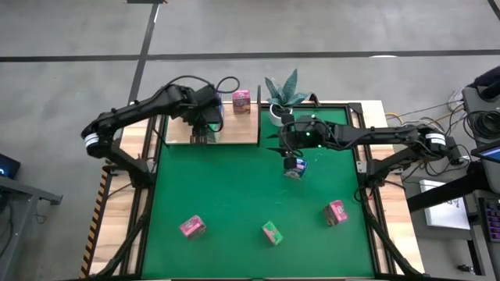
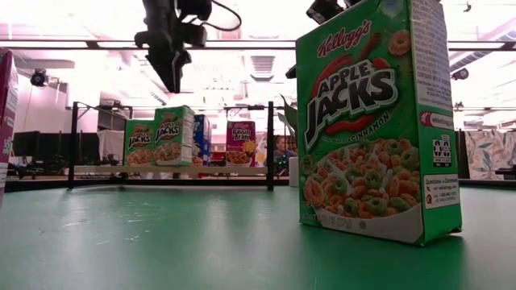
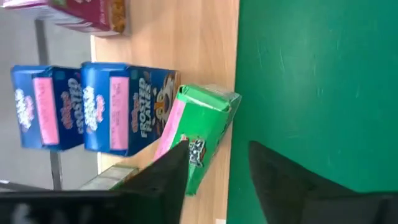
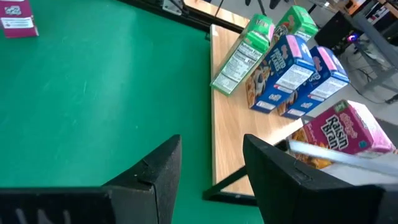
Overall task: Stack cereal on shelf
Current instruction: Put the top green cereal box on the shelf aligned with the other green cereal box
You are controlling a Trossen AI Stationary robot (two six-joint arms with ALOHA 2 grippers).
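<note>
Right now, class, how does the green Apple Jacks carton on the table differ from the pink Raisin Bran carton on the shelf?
Colour: the Apple Jacks carton is green, the Raisin Bran carton pink. Place: the Apple Jacks carton stands on the green table, the Raisin Bran carton on the wooden shelf. Both are upright cereal cartons.

The green carton (image 2: 377,121) near the low camera shows "Kellogg's" and "APPLE JACKS" in big letters, with part of the word "CINNAMON" under it. On the shelf (image 4: 239,134), the two blue cartons (image 3: 127,107) each carry "FROSTED FLAKES" on the side. The pink carton (image 4: 345,134) on the shelf reads "Raisin Bran". The far green cartons (image 2: 169,135) on the shelf have the same Apple Jacks logo, but small.
</note>
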